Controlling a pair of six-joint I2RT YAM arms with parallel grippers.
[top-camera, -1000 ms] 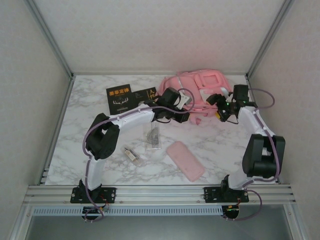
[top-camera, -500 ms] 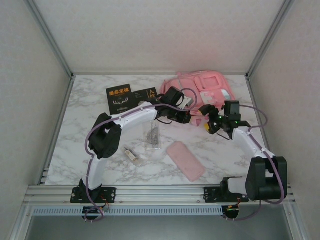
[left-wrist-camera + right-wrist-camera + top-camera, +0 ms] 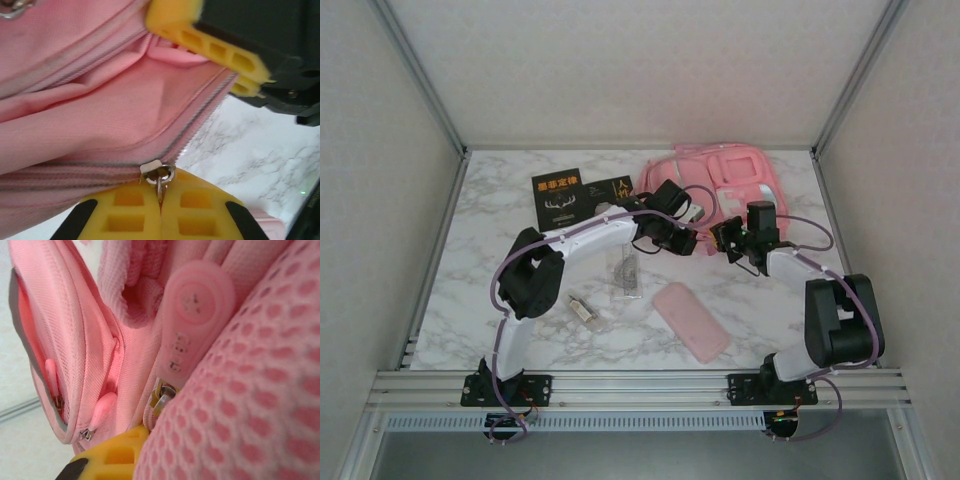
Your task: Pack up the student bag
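Note:
The student bag [image 3: 732,176], a big pink backpack, lies at the back right of the table. My left gripper [image 3: 690,240] is at its near edge, shut on the metal zipper pull [image 3: 159,176] of a partly open zipper, with the pull pinched between its yellow pads [image 3: 125,210]. Just to the right, my right gripper [image 3: 727,240] is against the same edge. In the left wrist view its yellow fingers [image 3: 210,47] are closed on the fabric lip of the opening. The right wrist view has pink mesh [image 3: 250,390] draped over one yellow finger [image 3: 112,456].
A flat pink pencil case [image 3: 690,321] lies in front of the bag. A clear ruler set [image 3: 626,270] and a small tube [image 3: 584,309] lie to the left. Two black books [image 3: 558,196] sit at the back, left of the bag.
My right arm swung left from the bag's right side to its near edge beside the left gripper, and its jaws closed. The left gripper kept its hold.

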